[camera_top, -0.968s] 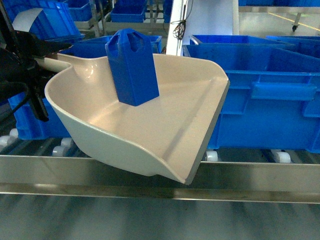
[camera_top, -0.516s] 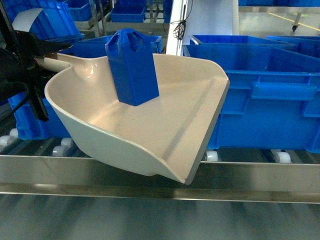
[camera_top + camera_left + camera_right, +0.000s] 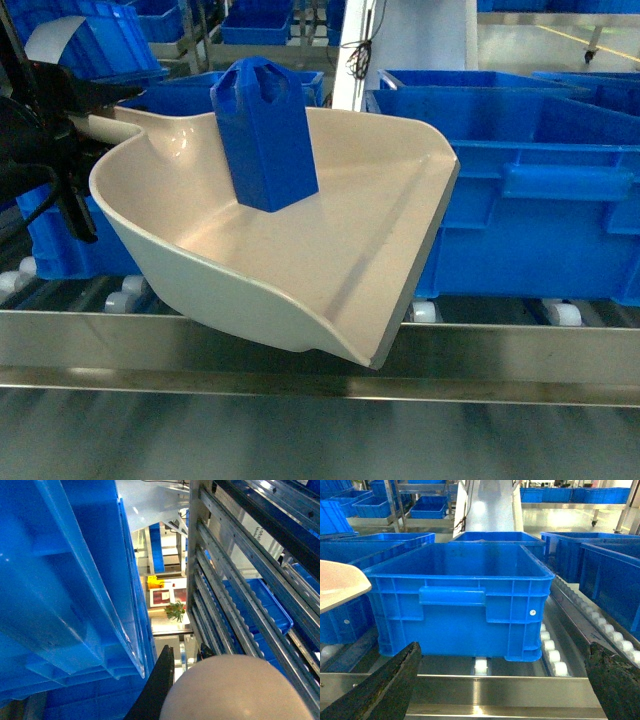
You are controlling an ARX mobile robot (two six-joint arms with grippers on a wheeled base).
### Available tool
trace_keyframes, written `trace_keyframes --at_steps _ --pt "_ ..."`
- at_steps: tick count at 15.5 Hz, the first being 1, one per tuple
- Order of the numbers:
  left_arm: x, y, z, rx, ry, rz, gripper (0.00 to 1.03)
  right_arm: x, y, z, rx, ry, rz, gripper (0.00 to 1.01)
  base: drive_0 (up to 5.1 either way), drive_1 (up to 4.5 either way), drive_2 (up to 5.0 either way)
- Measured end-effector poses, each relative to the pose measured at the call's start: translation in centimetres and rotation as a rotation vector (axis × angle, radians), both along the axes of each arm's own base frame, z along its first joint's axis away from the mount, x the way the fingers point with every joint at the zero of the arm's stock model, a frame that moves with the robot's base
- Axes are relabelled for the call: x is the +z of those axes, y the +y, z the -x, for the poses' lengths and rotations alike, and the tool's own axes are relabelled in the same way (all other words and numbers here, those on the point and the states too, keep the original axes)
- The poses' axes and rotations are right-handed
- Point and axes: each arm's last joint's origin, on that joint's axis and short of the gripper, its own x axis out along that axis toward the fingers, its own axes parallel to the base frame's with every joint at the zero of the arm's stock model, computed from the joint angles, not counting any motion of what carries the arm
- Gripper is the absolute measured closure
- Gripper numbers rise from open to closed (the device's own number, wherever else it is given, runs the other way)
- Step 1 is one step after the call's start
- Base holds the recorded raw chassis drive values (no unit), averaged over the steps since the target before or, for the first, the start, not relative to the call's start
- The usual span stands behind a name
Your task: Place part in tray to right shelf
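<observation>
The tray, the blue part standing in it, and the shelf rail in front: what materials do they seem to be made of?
The tray looks like glossy cream plastic: smooth moulded curves with soft highlights. The part seems to be bright-blue moulded plastic, slightly shiny and uniform in colour, with holes in its peaked top. The shelf rail appears to be brushed stainless steel: grey metal with a dull streaked sheen, though the exact alloy cannot be told.

Part (image 3: 264,135) upright in tray (image 3: 330,260), left of crate (image 3: 540,190); crate on shelf (image 3: 200,340) rollers, behind front rail.
</observation>
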Motion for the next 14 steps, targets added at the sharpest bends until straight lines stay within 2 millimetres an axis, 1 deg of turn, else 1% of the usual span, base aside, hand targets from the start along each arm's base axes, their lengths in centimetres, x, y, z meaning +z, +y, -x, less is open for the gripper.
trace_keyframes --at_steps 14 --pt "0.0 0.0 0.0 0.0 0.0 0.0 0.91 0.0 0.0 0.0 0.0 0.0 0.0 0.03 0.0 0.0 0.0"
